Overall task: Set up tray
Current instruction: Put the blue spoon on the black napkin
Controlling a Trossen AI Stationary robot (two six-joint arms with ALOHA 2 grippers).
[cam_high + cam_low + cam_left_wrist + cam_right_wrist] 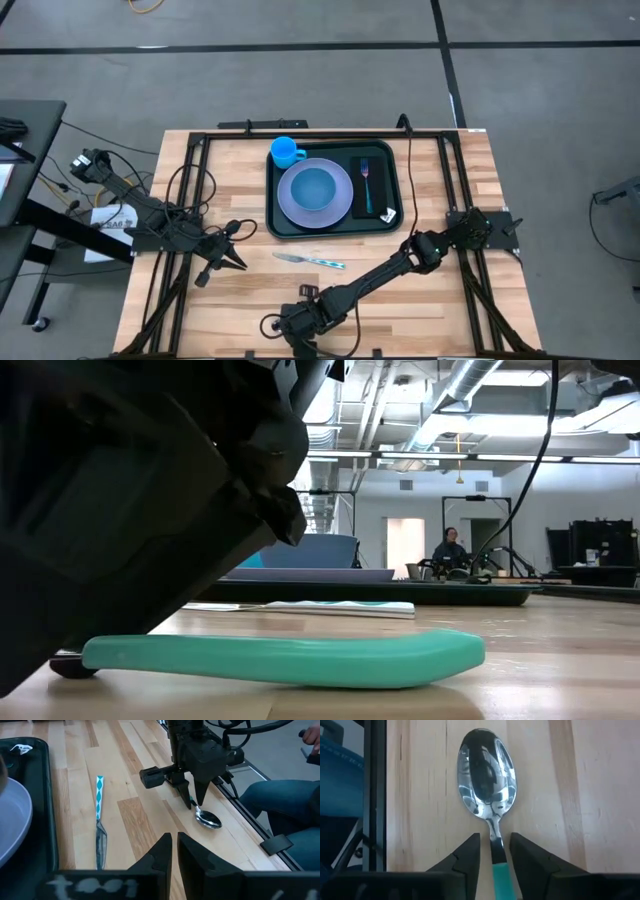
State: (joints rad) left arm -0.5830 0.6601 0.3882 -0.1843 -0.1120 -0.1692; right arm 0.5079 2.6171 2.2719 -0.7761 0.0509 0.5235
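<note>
A spoon [487,775] with a steel bowl and a teal handle [280,658] lies flat on the wooden table near its front edge. My right gripper [494,840] points down over it, open, with one finger on each side of the spoon's neck and a narrow gap on either side. It also appears in the left wrist view as my right gripper [192,800]. The dark green tray [280,225] at the table's middle holds a blue cup [286,152], a lavender plate with a blue bowl [315,192], and a fork [366,180] on a black napkin. My left gripper [240,264] waits shut at the left.
A knife [310,260] with a teal-patterned handle lies on the table between the tray and the spoon. Metal frame rails [455,200] run along the table's sides. A person's legs in jeans [280,805] are close beyond the table's front edge.
</note>
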